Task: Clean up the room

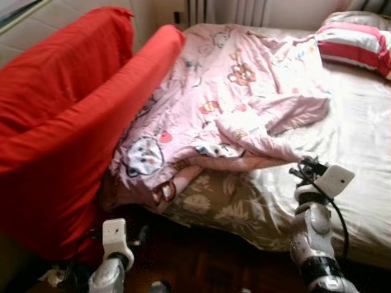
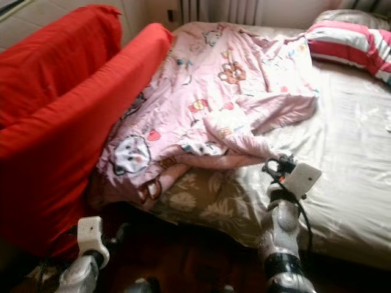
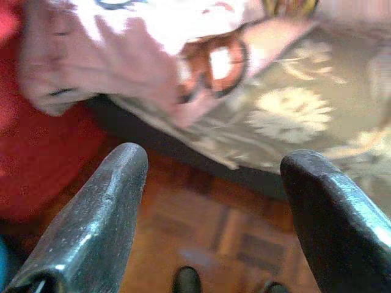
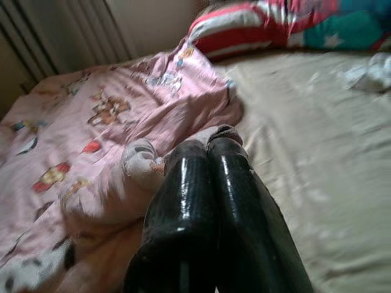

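Pink blanket edge in right gripper pinch

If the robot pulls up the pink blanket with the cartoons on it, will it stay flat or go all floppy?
Probably floppy: the pink blanket already lies rumpled in soft folds on the bed. It looks thin, so likely light. One edge droops off the bed beside the red sofa, so it may drag when the right gripper lifts it.

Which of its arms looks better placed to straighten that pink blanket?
The right. Its gripper is up on the bed, shut on the blanket edge. The left gripper hangs open, low over the floor.
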Tool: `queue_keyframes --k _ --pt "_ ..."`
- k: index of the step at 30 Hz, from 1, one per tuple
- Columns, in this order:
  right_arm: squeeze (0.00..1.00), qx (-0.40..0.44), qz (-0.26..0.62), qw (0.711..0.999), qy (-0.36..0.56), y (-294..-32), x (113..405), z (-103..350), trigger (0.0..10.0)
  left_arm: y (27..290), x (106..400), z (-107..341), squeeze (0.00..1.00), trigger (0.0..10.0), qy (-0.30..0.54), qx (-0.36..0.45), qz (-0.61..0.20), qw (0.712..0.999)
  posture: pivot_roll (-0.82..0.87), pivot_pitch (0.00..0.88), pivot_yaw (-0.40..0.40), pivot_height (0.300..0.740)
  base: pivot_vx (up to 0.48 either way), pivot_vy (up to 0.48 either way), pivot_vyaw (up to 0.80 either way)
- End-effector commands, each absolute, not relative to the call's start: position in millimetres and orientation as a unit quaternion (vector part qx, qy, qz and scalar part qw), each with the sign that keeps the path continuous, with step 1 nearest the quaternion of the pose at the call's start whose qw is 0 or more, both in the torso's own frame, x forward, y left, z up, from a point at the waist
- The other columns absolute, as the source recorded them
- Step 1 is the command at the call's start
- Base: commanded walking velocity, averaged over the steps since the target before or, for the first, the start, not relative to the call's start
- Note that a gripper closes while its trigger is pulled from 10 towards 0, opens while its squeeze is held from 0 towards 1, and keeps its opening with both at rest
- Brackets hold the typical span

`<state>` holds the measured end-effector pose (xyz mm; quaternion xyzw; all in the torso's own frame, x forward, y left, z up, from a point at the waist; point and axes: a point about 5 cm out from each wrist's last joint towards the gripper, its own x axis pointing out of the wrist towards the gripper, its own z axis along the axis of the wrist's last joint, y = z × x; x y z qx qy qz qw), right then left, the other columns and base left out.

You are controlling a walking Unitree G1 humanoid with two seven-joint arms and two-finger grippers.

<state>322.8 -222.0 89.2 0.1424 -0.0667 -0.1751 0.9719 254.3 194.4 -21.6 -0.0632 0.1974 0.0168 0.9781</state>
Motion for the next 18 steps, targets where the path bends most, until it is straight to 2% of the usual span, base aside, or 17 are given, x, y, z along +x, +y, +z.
queue_keyframes --k 1,9,13,18 --pt "0.00 0.143 -0.170 0.972 -0.082 -215.6 323.6 93.7 10.0 200.6 244.6 -29.1 0.00 10.0 0.218 -0.052 0.021 0.974 0.05 0.178 0.021 0.740 0.000 -0.416 0.00" --pt "0.00 0.150 -0.132 0.975 -0.102 -194.8 319.6 100.4 10.0 199.6 244.6 -29.3 0.00 10.0 0.219 -0.053 0.019 0.974 0.04 0.183 0.017 0.740 0.000 -0.465 0.00" --pt "0.00 0.128 -0.059 0.981 -0.136 -170.4 308.3 115.4 10.0 198.0 243.2 -30.6 0.00 10.0 0.222 -0.053 0.016 0.974 0.03 0.189 0.016 0.740 0.000 -0.480 0.00" --pt "0.00 0.121 0.001 0.983 -0.138 -152.2 299.5 121.1 10.0 196.9 243.4 -30.5 0.00 10.0 0.221 -0.055 0.014 0.974 0.03 0.192 0.013 0.740 0.000 -0.480 0.00"
